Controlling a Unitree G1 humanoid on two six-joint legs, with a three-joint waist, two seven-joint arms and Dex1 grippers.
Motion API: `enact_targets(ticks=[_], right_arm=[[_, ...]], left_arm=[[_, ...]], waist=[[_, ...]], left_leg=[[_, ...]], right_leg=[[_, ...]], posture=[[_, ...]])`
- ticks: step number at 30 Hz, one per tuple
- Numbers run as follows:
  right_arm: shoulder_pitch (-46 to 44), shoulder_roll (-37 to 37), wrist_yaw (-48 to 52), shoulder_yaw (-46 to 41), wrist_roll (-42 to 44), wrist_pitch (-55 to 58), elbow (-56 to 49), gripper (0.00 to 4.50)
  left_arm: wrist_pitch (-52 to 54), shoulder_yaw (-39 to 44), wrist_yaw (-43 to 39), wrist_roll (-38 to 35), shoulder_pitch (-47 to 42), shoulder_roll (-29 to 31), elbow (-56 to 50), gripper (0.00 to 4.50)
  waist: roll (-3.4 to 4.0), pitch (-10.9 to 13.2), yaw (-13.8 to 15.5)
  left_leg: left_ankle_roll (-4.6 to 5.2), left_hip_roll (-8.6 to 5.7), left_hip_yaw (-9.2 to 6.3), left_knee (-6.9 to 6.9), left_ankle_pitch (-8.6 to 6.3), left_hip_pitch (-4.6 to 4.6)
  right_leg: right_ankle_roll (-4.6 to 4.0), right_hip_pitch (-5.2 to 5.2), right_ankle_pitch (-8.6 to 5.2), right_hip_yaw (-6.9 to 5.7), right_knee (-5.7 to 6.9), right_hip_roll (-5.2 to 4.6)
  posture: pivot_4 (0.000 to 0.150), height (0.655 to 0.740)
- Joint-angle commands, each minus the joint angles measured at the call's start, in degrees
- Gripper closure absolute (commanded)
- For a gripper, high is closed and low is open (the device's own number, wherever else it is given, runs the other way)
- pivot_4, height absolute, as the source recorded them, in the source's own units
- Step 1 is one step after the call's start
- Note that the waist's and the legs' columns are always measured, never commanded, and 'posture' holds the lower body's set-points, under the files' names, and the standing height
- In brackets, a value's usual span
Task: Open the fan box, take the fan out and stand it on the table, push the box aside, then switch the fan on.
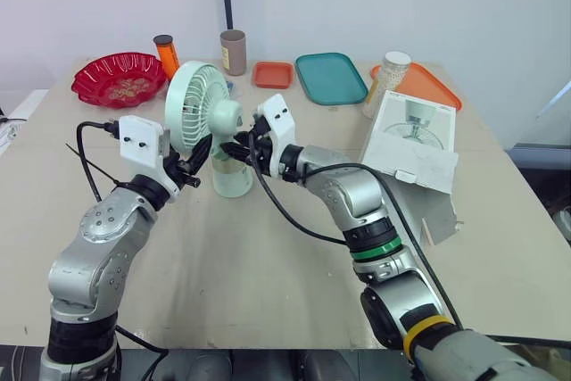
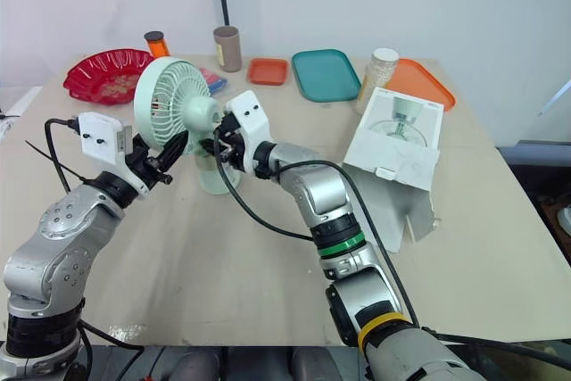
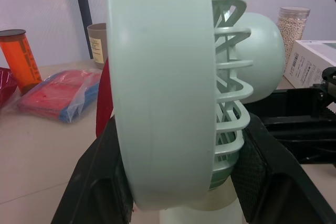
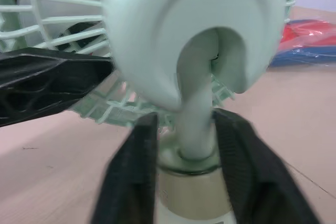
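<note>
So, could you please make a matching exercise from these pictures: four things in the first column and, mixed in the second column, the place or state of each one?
Column 1
1. fan
2. fan box
3. teal tray
4. red bowl

Column 2
A. at the far left corner of the table
B. on the right side, flap open
C. upright, between left claw and right claw
D. at the far edge, beside a small orange tray

Pairs: 1-C, 2-B, 3-D, 4-A

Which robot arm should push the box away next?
Probably the right: the box lies on the robot's right side, nearer the right gripper by the fan. The left gripper holds the fan, farther away.
</note>
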Motion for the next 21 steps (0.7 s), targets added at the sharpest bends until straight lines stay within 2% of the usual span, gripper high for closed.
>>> enact_targets(ticks=[1, 10, 12, 13, 14, 16, 17, 21], right_arm=[[-0.76, 0.57, 0.38, 0.12, 0.32, -1.11, -1.01, 4.13], [-0.7, 0.84, 0.45, 0.23, -0.11, -1.67, -0.6, 4.13], [-0.72, 0.74, 0.49, 0.27, -0.2, -1.79, -0.43, 4.13], [-0.71, 0.62, 0.45, 0.27, -0.28, -1.79, -0.42, 4.13], [-0.7, 0.52, 0.41, 0.29, -0.3, -1.8, -0.44, 4.13], [-0.78, 0.45, 0.19, -0.06, -0.14, -1.72, -0.24, 4.13], [-0.75, 0.45, -0.02, -0.27, -0.07, -1.68, -0.17, 4.13], [-0.27, 0.75, -0.79, -1.29, 0.64, -1.1, -0.57, 4.13]], left_arm=[[-1.42, 1.57, -0.38, 0.03, -0.75, 0.17, -2.57, 2.59], [-1.65, 1.7, -2.13, -0.99, 0.07, 0.14, -2.59, 2.59], [-0.46, 2.51, -2.82, -3.05, 0.44, -0.13, -2.61, 1.56], [-0.14, 2.93, -3.68, -4.46, 0.63, -0.17, -3.04, 1.43], [0.03, 3.21, -4.23, -5.44, 0.76, -0.14, -3.37, 0.86], [-0.38, 3.62, -5.07, -5.68, 1.16, 0.72, -3.87, 0.69], [-0.41, 4.52, -5.2, -6.11, 1.36, 1.14, -4.07, 0.08], [0.17, 9.22, -5.57, -7.95, 2.04, 3.26, -4.74, 0.03]], waist=[[0.0, 0.0, -0.01], [0.0, 0.0, -0.01], [0.0, 0.0, -0.02], [0.0, 0.0, -0.03], [0.0, 0.0, -0.03], [0.0, 0.0, -0.04], [0.0, 0.0, -0.04], [0.0, 0.0, -0.07]], left_leg=[[0.0, 0.0, 0.0, 0.0, 0.0, 0.0], [0.0, 0.0, 0.0, 0.0, 0.0, 0.0], [0.0, 0.0, 0.0, 0.0, 0.0, 0.0], [0.0, 0.0, 0.0, -0.01, 0.0, 0.0], [0.0, 0.01, 0.0, -0.01, 0.0, 0.01], [0.0, 0.01, 0.0, -0.01, 0.0, 0.01], [0.0, 0.01, 0.0, -0.01, 0.0, 0.02], [0.0, 0.01, 0.0, -0.01, 0.0, 0.02]], right_leg=[[0.0, 0.0, 0.0, 0.0, 0.0, 0.0], [0.0, 0.0, 0.0, 0.0, 0.0, 0.01], [0.0, 0.0, 0.0, 0.0, 0.0, 0.01], [0.0, 0.0, 0.0, 0.0, 0.0, 0.01], [0.0, 0.0, 0.0, 0.0, 0.0, 0.01], [0.0, 0.0, 0.0, 0.0, 0.0, 0.01], [0.0, 0.0, 0.0, 0.0, 0.0, 0.01], [0.0, 0.01, 0.0, 0.0, 0.0, 0.01]], posture=[[0.15, 0.74], [0.15, 0.74], [0.15, 0.74], [0.15, 0.74], [0.15, 0.74], [0.15, 0.74], [0.15, 0.74], [0.15, 0.74]])
